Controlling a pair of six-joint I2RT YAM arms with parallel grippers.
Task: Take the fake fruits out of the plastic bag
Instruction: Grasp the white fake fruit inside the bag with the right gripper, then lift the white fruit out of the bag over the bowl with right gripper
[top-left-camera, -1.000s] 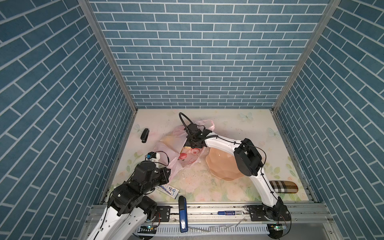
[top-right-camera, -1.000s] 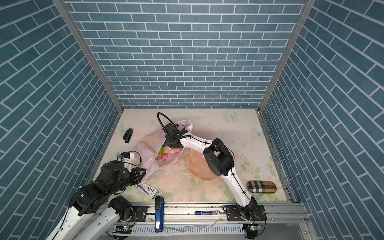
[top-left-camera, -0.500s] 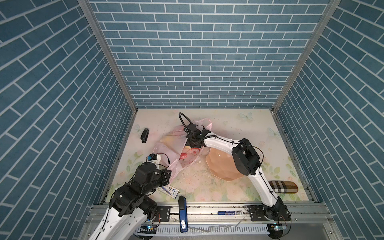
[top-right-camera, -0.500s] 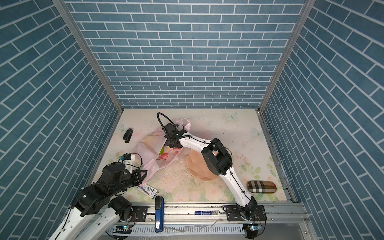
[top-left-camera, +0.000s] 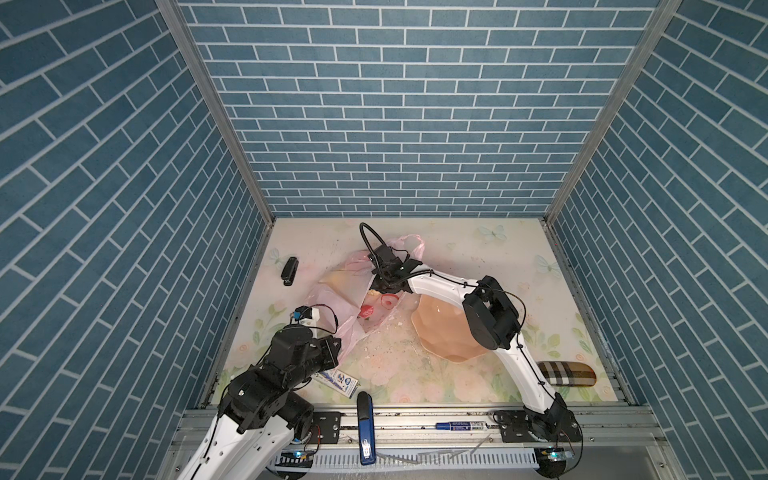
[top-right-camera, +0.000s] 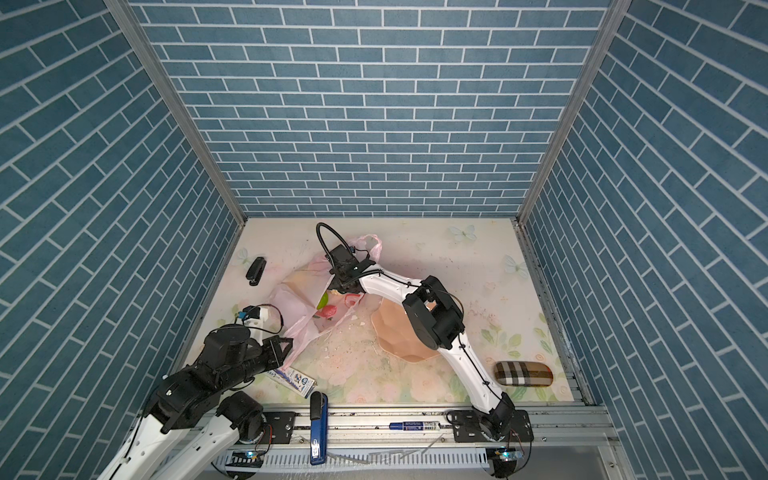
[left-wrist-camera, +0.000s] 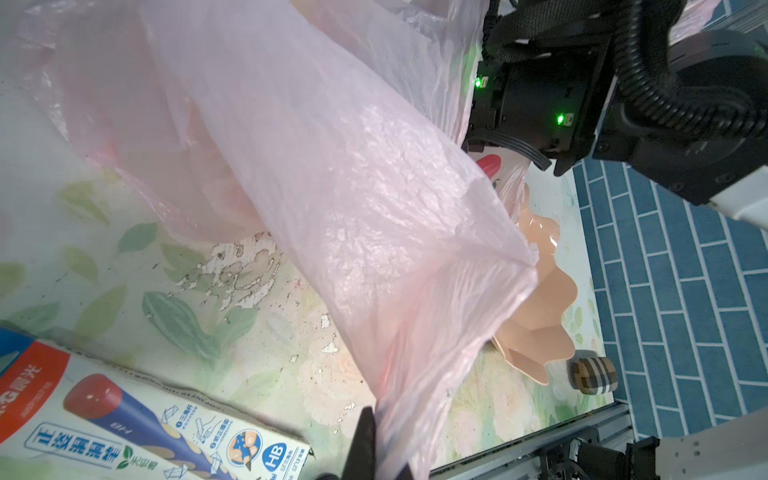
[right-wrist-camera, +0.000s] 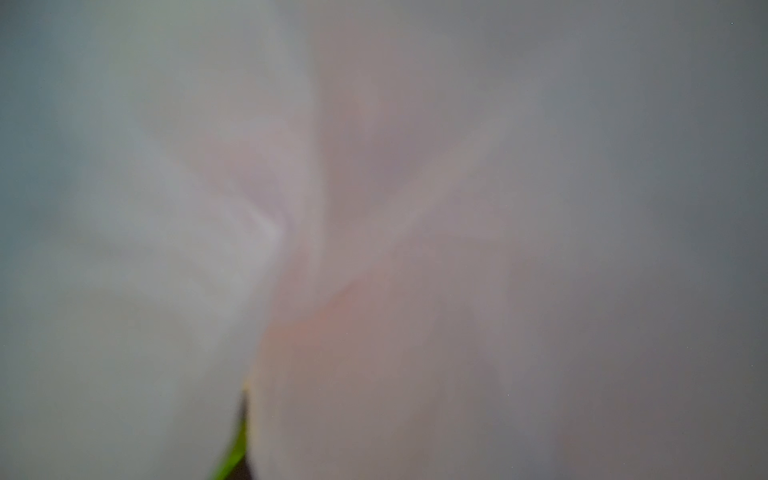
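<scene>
The pink plastic bag (top-left-camera: 332, 303) (top-right-camera: 291, 309) lies crumpled left of the table's middle. My left gripper (left-wrist-camera: 380, 453) (top-left-camera: 332, 347) is shut on its near edge and holds the film (left-wrist-camera: 332, 166) stretched up. My right gripper (top-left-camera: 377, 288) (top-right-camera: 339, 291) reaches down into the bag's mouth, and its jaws are hidden. Pink film blurs the right wrist view, with only a green sliver (right-wrist-camera: 237, 453) showing. Of the fake fruits, a red one (top-left-camera: 367, 311) (top-right-camera: 329, 311) and a green one (top-right-camera: 322, 300) show in the mouth. A pale shape (top-left-camera: 340, 279) shows through the film.
A peach scalloped plate (top-left-camera: 436, 332) (left-wrist-camera: 540, 316) sits right of the bag, under my right arm. A pencil box (top-left-camera: 338, 380) (left-wrist-camera: 124, 419) lies by my left gripper. A black stapler (top-left-camera: 289, 271) is at the back left, a plaid case (top-left-camera: 567, 373) at the front right, and a blue stapler (top-left-camera: 365, 419) on the front rail.
My right arm's elbow has shifted slightly left while its gripper stays in the bag's mouth. My left gripper keeps its hold on the bag's edge, almost still.
</scene>
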